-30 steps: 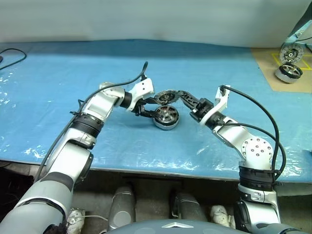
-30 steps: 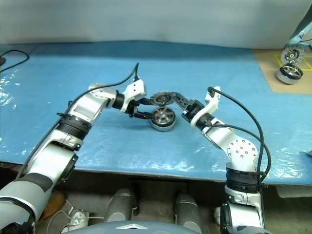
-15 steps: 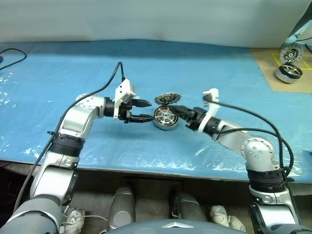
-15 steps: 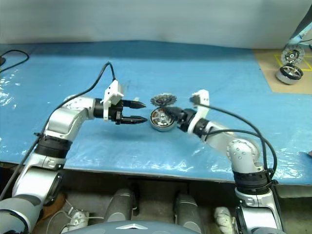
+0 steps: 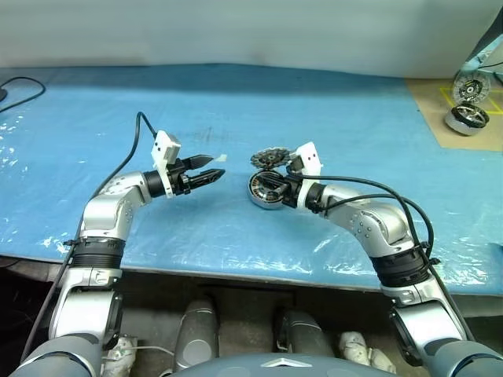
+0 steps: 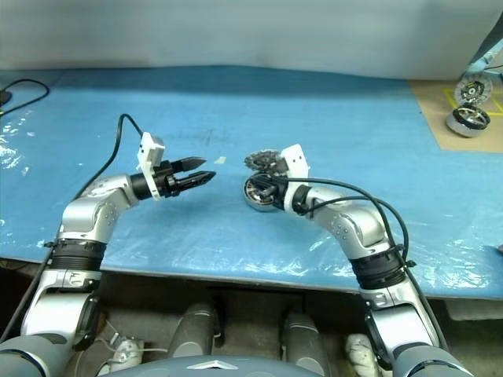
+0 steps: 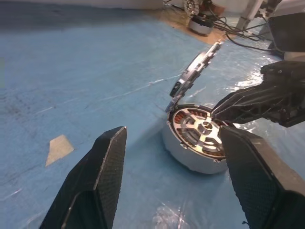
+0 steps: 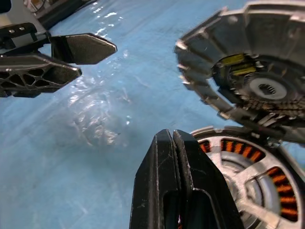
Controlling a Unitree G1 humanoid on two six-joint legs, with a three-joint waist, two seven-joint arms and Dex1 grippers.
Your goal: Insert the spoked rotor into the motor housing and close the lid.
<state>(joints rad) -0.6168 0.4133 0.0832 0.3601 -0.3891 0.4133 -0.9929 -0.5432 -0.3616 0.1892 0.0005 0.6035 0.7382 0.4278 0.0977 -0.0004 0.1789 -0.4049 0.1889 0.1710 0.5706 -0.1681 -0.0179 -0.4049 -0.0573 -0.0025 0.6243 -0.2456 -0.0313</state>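
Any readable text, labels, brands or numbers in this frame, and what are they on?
None can be read.
Yellow patches inside the lid of the motor housing: label-like, any print too blurred to read.
Yellow lines on the brown cardboard: plain marks, no letters.

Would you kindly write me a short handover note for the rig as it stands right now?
Left pincer: open, empty, off to the side of the motor housing.
Right pincer: shut, holding nothing, tips over the housing.
Spoked rotor: seated inside the housing, over the copper windings.
Lid: hinged at the housing's rim, standing open.
Done: rotor inserted.
Left: push the lid down to close it.
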